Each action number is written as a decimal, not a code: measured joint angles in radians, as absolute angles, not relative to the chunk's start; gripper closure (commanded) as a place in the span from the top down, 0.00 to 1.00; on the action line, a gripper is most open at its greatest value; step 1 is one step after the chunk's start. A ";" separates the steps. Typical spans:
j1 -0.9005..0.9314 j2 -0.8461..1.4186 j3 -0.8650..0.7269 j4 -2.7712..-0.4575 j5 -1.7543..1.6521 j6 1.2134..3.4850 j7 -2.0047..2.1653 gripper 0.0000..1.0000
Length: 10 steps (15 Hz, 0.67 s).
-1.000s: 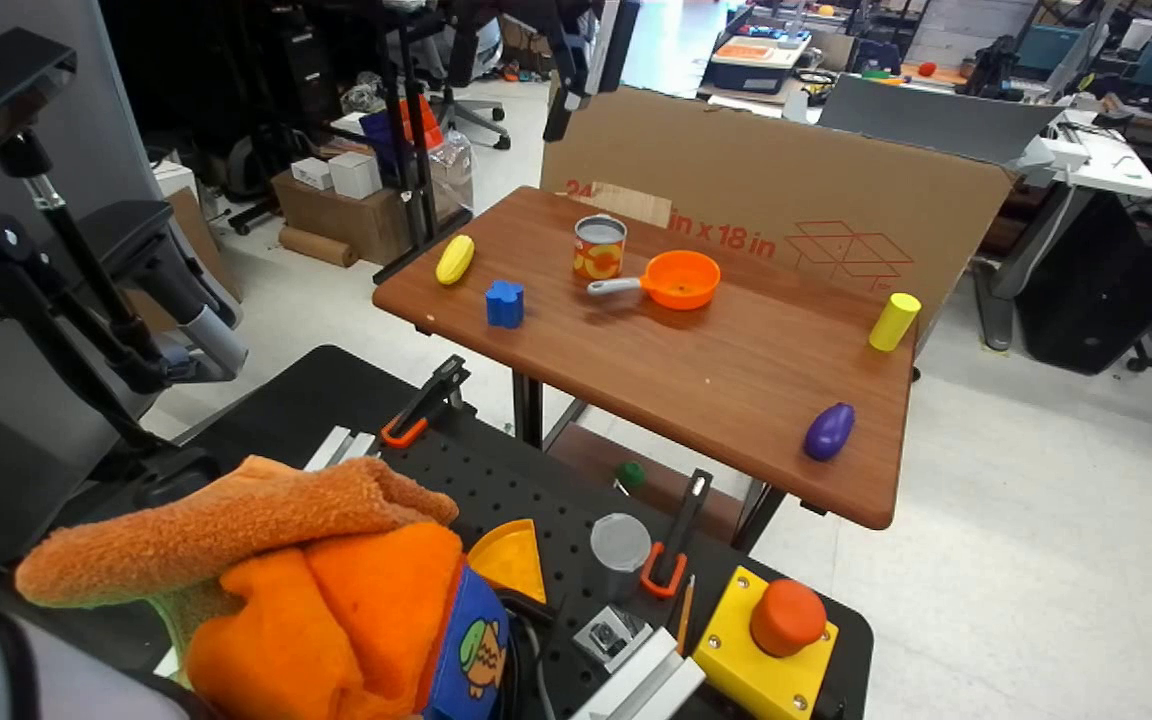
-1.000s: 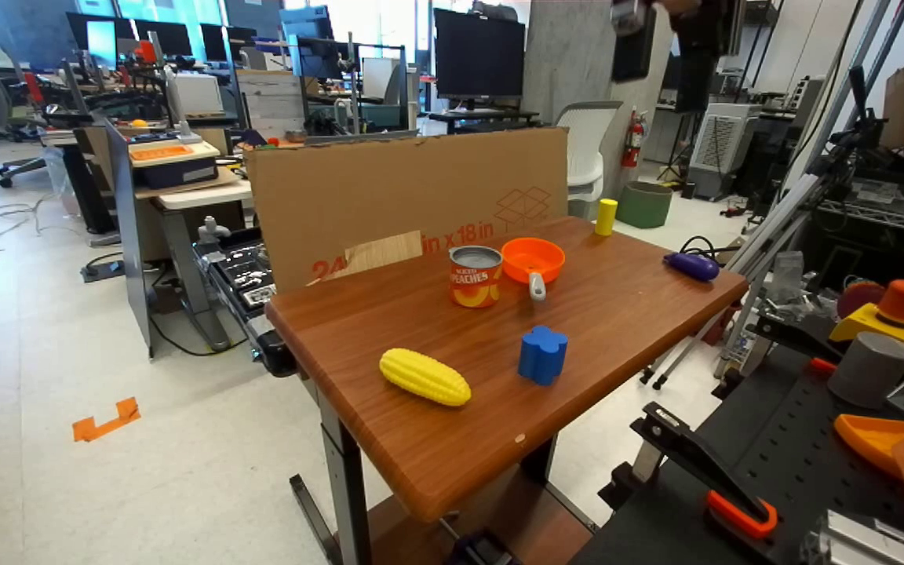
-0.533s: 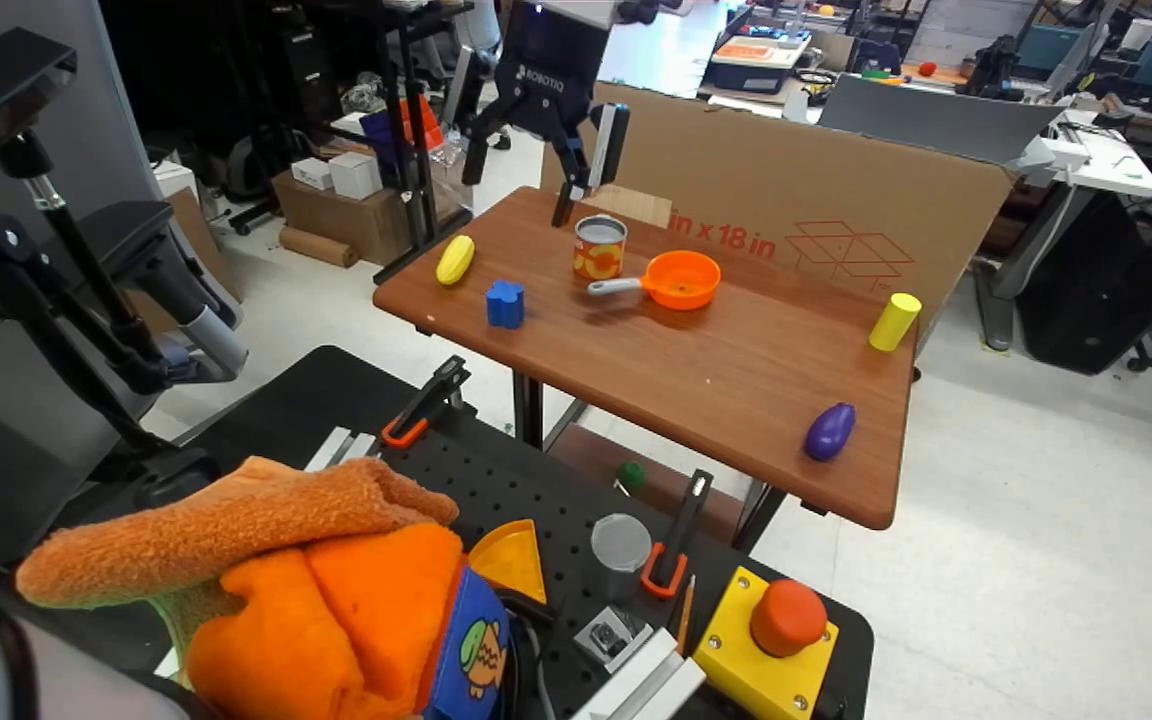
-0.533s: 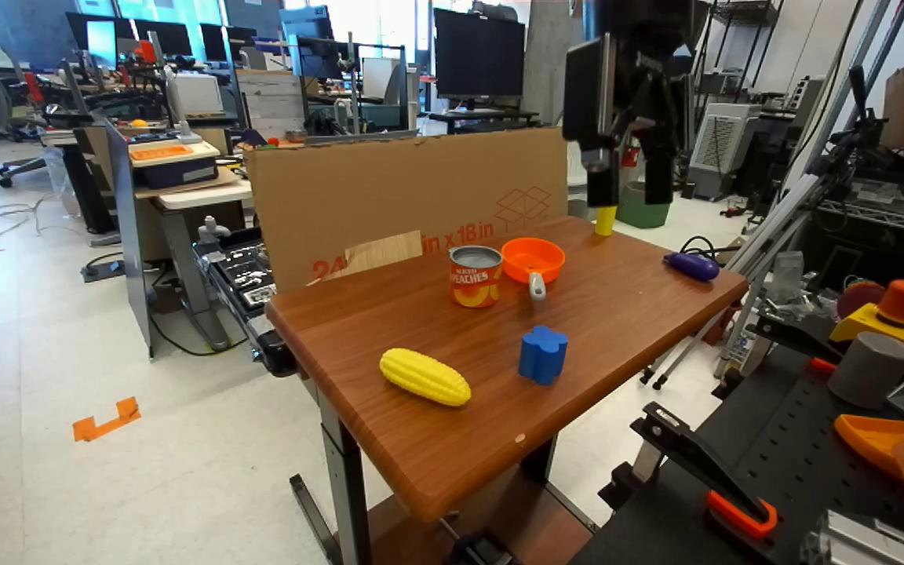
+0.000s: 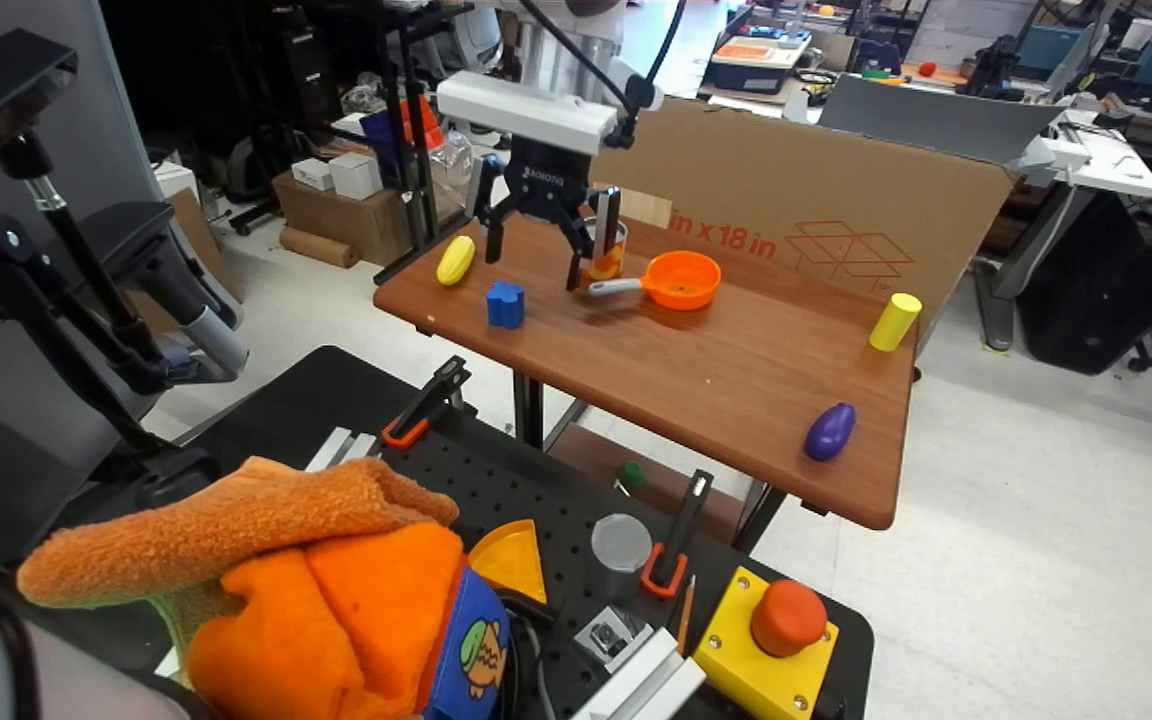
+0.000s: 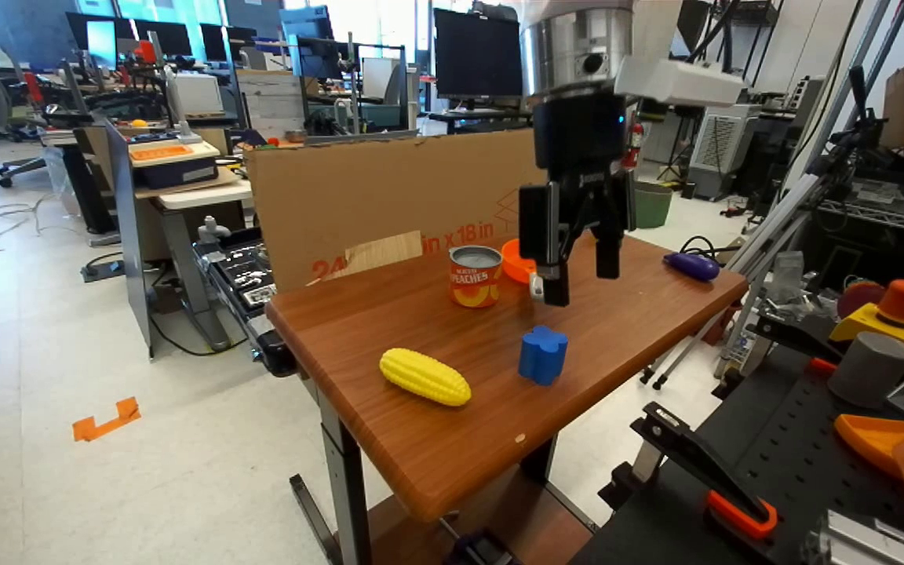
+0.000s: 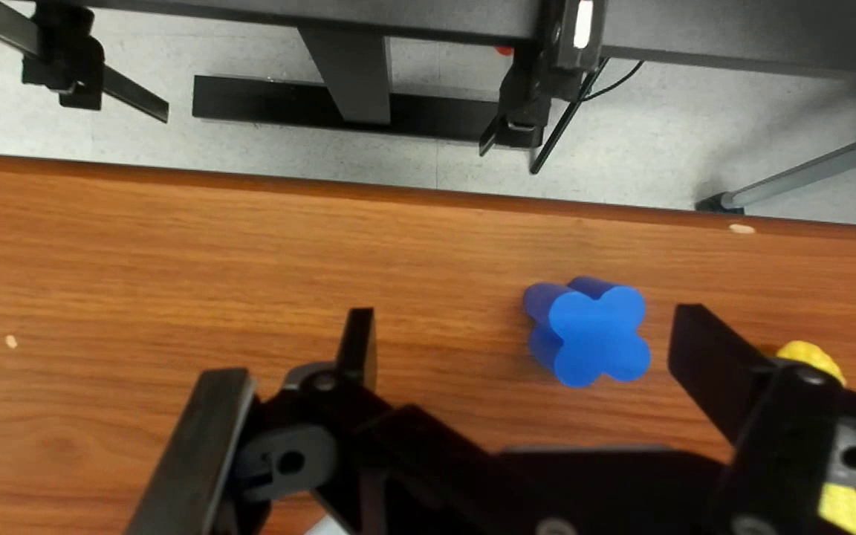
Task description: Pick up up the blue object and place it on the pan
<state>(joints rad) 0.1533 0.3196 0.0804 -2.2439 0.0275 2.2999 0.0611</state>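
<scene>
The blue object (image 5: pixel 505 305), a small lobed block, stands upright on the brown table near its edge; it also shows in an exterior view (image 6: pixel 542 357). The orange pan (image 5: pixel 683 280) with a grey handle sits on the table, partly hidden behind a finger in an exterior view (image 6: pixel 516 263). My gripper (image 5: pixel 534 265) is open and empty, above the table close to the blue object, also in an exterior view (image 6: pixel 582 278). In the wrist view the blue object (image 7: pixel 597 338) appears below and between the open fingertips of the gripper (image 7: pixel 524 321), closer to the right finger.
A peach can (image 6: pixel 475 278) stands beside the pan, partly behind a finger in an exterior view (image 5: pixel 608 262). A yellow corn (image 6: pixel 424 377) lies near the blue object. A purple eggplant (image 5: pixel 829 432) and yellow cylinder (image 5: pixel 894 322) are farther off. A cardboard panel (image 5: pixel 796 190) borders the table.
My open gripper has come down from high above the table to just above the blue object's area. The blue object, pan and other things on the table have not moved.
</scene>
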 measured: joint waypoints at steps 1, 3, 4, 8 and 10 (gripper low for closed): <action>0.161 0.344 0.082 -2.242 0.020 2.329 0.066 1.00; 0.178 0.386 0.086 -2.241 0.010 2.381 0.073 1.00; 0.188 0.403 0.089 -2.240 0.007 2.401 0.076 1.00; 0.223 0.452 0.091 -2.233 -0.019 2.457 0.106 0.74; 0.234 0.469 0.091 -2.227 -0.039 2.477 0.126 0.58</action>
<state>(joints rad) 0.2345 0.4687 0.0907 -2.2274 -0.0391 2.4774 0.1259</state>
